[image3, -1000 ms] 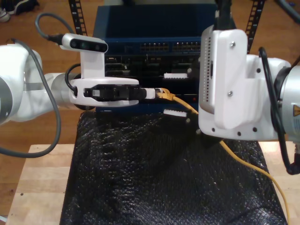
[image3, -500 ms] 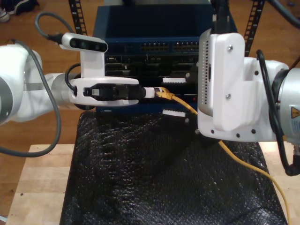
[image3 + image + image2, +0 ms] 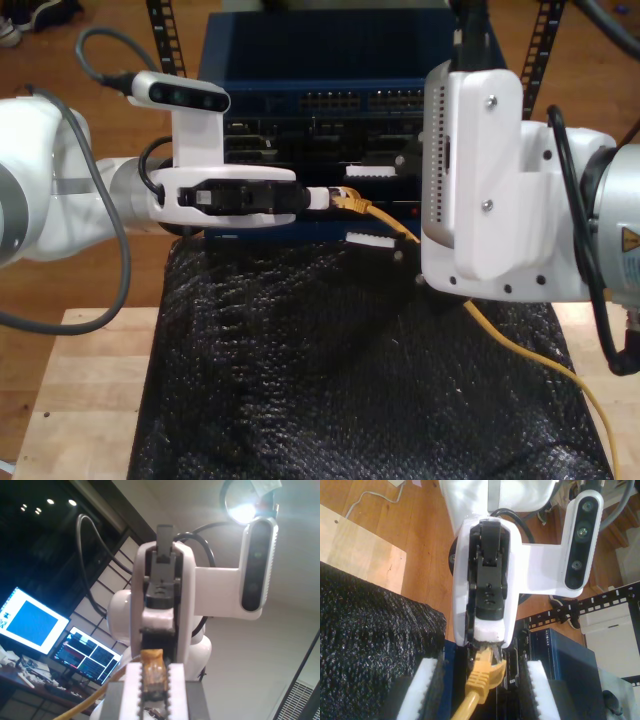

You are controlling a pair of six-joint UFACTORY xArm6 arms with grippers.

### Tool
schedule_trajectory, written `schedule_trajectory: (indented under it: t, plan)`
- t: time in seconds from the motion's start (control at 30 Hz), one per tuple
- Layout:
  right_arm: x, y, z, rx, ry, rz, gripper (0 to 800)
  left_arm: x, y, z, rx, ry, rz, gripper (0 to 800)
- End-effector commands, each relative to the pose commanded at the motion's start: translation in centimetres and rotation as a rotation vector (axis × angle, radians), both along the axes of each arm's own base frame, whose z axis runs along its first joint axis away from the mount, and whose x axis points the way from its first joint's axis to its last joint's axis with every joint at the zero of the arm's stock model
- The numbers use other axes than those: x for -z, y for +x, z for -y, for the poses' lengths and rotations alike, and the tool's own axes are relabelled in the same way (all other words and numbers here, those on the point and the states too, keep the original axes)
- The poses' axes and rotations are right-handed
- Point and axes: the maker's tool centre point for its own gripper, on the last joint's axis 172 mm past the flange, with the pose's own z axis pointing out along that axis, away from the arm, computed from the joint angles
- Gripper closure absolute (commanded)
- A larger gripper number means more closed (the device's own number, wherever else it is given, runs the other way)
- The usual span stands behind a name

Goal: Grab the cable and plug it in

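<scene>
The yellow-orange cable (image 3: 400,228) runs from its plug (image 3: 346,197) down across the black mat to the exterior view's right. My first gripper (image 3: 330,198), on the arm at the exterior view's left, is shut on the plug (image 3: 152,667) in front of the rack. My second gripper (image 3: 378,205), on the big white arm at the exterior view's right, is open. Its white ridged pads (image 3: 426,690) stand apart on either side of the cable (image 3: 479,682) without touching it, just behind the first gripper (image 3: 487,647).
A blue network switch (image 3: 330,60) with rows of ports (image 3: 340,100) sits in the rack behind the grippers. A black mat (image 3: 350,380) covers the wooden table (image 3: 90,400). Thick grey arm cables (image 3: 110,250) loop at the exterior view's left.
The arm at the exterior view's right has barely moved. The first gripper and the plug have stayed where they were.
</scene>
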Motion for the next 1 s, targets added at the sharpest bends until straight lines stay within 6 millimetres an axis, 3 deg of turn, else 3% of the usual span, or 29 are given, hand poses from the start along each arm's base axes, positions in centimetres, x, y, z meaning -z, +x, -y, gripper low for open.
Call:
schedule_trajectory:
  t: [1.0]
  plan:
    - [-0.04,0.06,0.05,0.002,0.001,0.001,516,0.03,-0.3,0.05,0.013,-0.002,-0.004,776]
